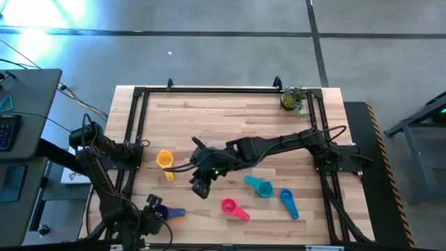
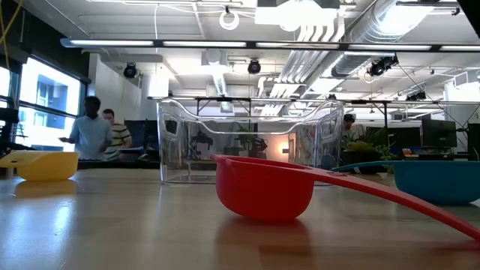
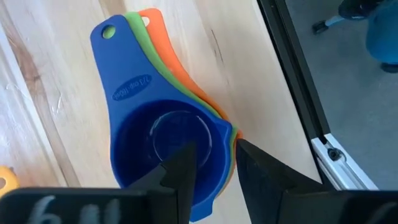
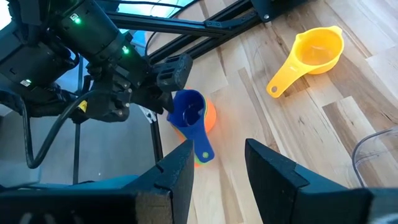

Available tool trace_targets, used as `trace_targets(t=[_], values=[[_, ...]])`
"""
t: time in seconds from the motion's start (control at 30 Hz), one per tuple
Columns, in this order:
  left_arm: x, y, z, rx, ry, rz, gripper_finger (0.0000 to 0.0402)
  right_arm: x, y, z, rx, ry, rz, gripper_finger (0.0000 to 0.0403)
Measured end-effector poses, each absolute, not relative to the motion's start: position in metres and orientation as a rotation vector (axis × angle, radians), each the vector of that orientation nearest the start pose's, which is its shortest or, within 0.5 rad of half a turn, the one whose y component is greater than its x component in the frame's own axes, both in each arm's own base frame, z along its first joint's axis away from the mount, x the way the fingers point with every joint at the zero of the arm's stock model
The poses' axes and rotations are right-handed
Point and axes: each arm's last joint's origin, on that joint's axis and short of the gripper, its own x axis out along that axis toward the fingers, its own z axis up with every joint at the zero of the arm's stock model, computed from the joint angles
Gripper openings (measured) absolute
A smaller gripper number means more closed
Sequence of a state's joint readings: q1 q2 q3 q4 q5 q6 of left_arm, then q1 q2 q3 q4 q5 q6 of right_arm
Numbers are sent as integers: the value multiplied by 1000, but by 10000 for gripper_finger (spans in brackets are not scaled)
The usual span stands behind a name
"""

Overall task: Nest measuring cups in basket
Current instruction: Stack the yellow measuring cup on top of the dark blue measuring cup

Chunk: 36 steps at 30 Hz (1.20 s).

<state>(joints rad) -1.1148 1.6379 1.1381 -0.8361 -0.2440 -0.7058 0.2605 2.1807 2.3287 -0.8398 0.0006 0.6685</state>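
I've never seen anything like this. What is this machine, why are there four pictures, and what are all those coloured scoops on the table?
These are two robot arms at a wooden table, each ending in a two-fingered claw. One picture looks straight down, one sits at table height, and the other two come from cameras on each arm's wrist.

The left claw, at the table's near left corner, is open just above a blue cup that sits stacked inside a green cup and an orange cup.

The right claw hovers open over the middle of the table, holding nothing.

Lying loose on the table are a yellow cup, a magenta cup, a teal cup and a smaller blue cup. The clear basket stands behind them, and a small potted plant sits in the far right corner.
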Motion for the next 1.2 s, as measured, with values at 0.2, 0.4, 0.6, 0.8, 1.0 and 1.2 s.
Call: trace_targets(t=[0.2,0.4,0.6,0.8,1.0,1.2], values=[[140,-269,212,228,1205,-300,107,462,126,355,573,770,73,136],[138,-261,230,206,1116,-267,107,455,134,365,577,766,108,136],[136,-244,254,187,1007,-219,108,434,142,372,516,849,98,136],[136,-223,281,114,896,-185,107,408,147,374,398,963,2,136],[136,-201,304,26,831,-171,108,384,151,370,244,1088,-128,136],[136,-184,319,-40,789,-155,106,366,153,365,153,1212,-210,135]])
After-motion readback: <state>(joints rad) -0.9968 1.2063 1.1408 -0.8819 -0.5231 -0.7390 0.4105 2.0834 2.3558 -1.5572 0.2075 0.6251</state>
